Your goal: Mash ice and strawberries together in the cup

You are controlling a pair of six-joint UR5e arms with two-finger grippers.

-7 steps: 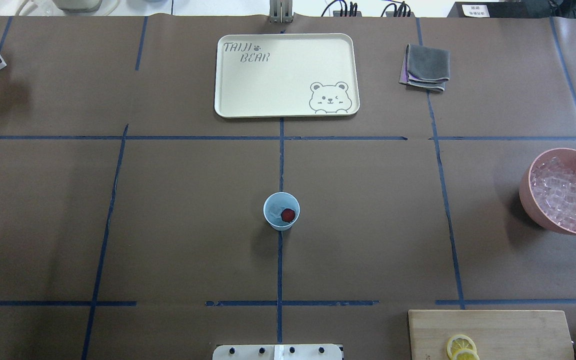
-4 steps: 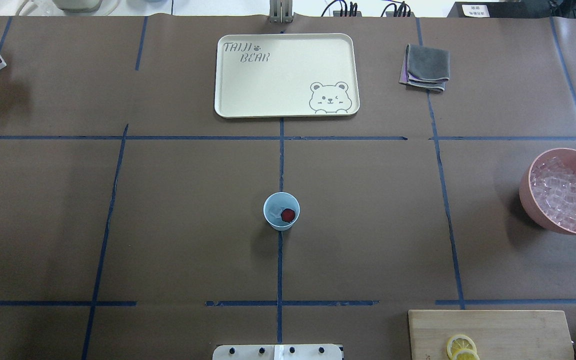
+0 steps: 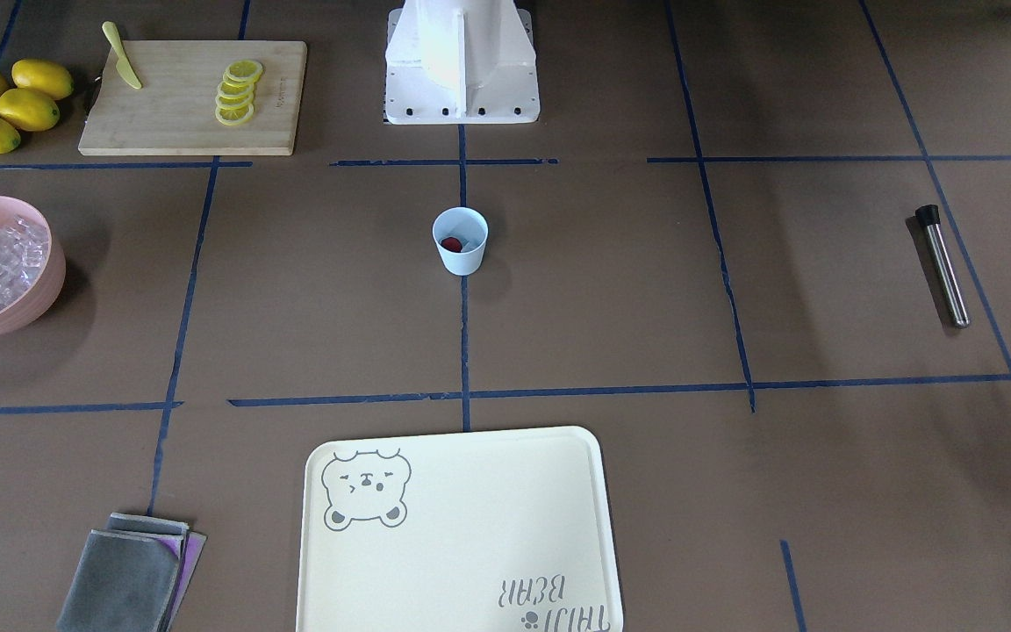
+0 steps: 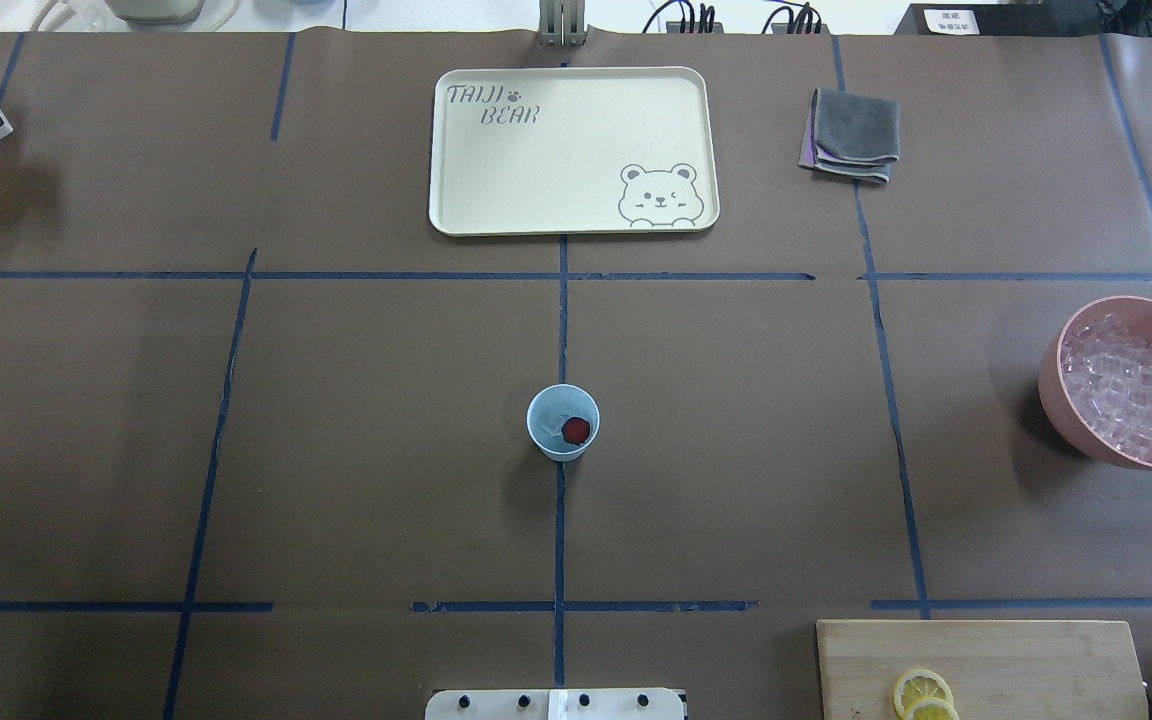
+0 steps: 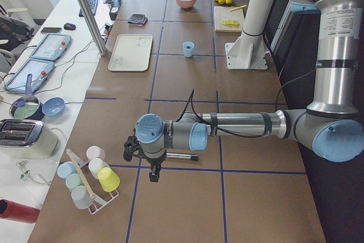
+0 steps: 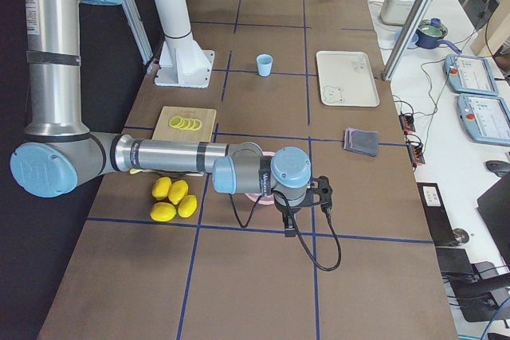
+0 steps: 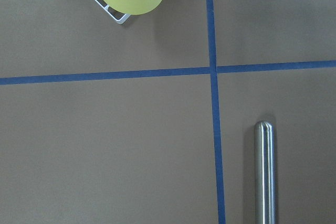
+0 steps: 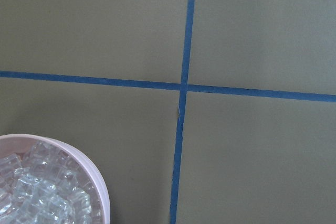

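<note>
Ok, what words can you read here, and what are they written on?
"TAIJI BEAR": on the cream rectangular plastic tray, with a paw print beside it.
white label beyond the table's far edge: too small to read.
Small mark on the pale wooden chopping board: too small to read.
Lettering on the wrist of the right arm: too blurred to read.

I watch the table from overhead, behind the robot's base, and steeply from across it, facing that base. Both views share the cup and tray. Two end cameras look along the table. My wrist cameras point straight down, close.
</note>
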